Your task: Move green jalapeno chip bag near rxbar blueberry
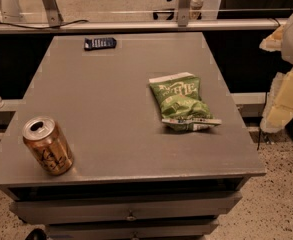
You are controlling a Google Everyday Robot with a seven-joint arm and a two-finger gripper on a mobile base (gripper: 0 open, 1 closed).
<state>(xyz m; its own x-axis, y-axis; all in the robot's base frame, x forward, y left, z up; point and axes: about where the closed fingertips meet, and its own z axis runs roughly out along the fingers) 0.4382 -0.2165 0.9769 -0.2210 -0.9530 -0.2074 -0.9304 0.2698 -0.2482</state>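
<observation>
The grey counter (pixel 136 149) carries three things. A green chip bag (pixel 183 103) lies flat right of centre. A small dark-blue bar (pixel 100 43) sits near the far edge, well apart from the bag. A gold-brown can (pixel 48 145) stands at the near left corner. The hand (pixel 282 96) hangs beyond the counter's right side.

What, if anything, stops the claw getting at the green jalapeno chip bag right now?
Likely yes, it can reach; nothing seems to block it. The claw hangs beyond the right side of the table; the green jalapeno chip bag lies flat near that side, with the can away at front left.
</observation>
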